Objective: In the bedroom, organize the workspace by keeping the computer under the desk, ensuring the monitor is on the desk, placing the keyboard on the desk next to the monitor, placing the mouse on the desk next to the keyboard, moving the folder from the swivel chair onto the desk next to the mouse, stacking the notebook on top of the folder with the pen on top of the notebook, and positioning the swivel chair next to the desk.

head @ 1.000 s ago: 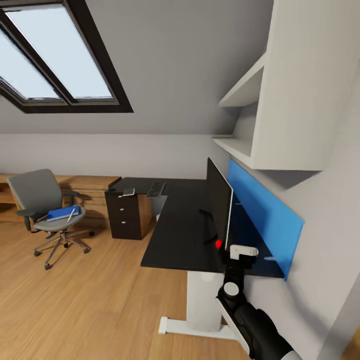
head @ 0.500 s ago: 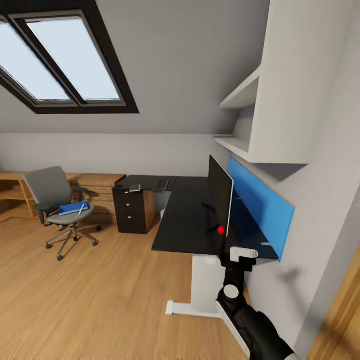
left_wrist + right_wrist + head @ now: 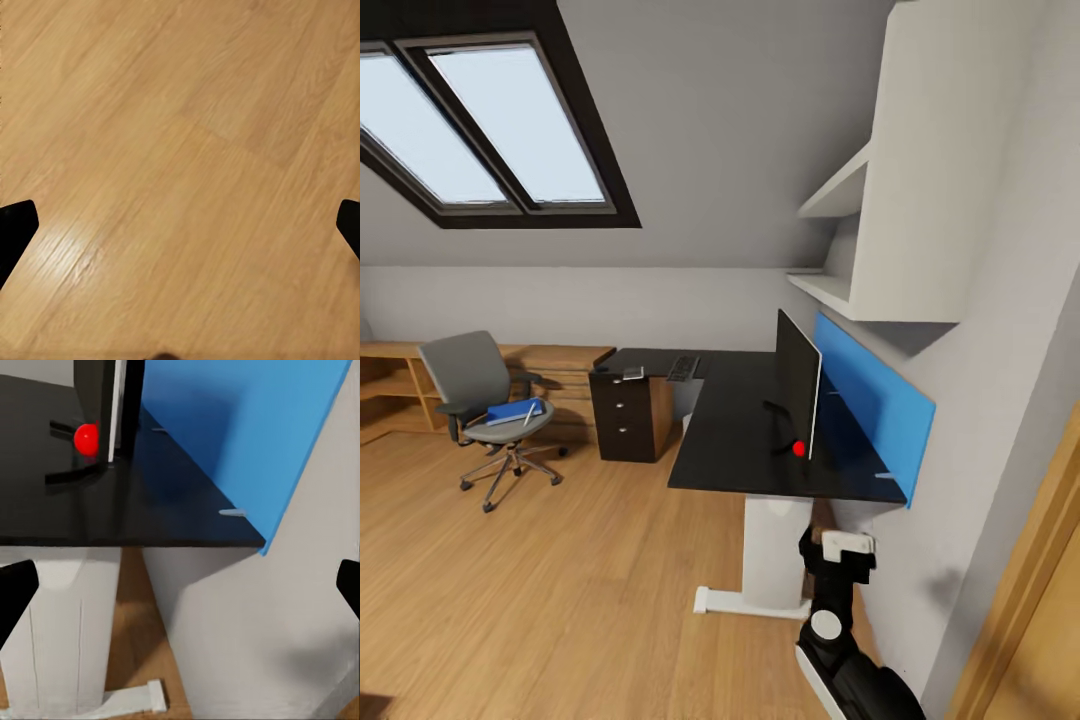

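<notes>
Desk (image 3: 745,440): L-shaped, with a glossy black tabletop on white legs, a blue back panel (image 3: 870,405) along the right wall and a black three-drawer unit (image 3: 622,418) at its far end.
Monitor (image 3: 797,384): stands upright on the tabletop just in front of the blue panel, seen nearly edge-on; a small red ball rests by its stand.
Keyboard (image 3: 682,367): lies on the far arm of the tabletop, well apart from the monitor.
Small flat item (image 3: 632,374): rests on the tabletop above the drawer unit, near the keyboard; too small to tell what it is.
Swivel chair (image 3: 485,400): grey, on the wooden floor (image 3: 560,580) to the left of the drawer unit, apart from the desk.
Folder (image 3: 513,411): bright blue, lies flat on the chair seat.
Pen (image 3: 531,412): thin and white, lies across the folder.
Right gripper (image 3: 180,585): jaws wide open, holding nothing, pointed at the near corner of the tabletop and the white leg below it.
Left gripper (image 3: 180,225): jaws wide open and empty, facing bare wooden floor.
Right arm (image 3: 840,620): black and white, low beside the desk's near leg.
</notes>
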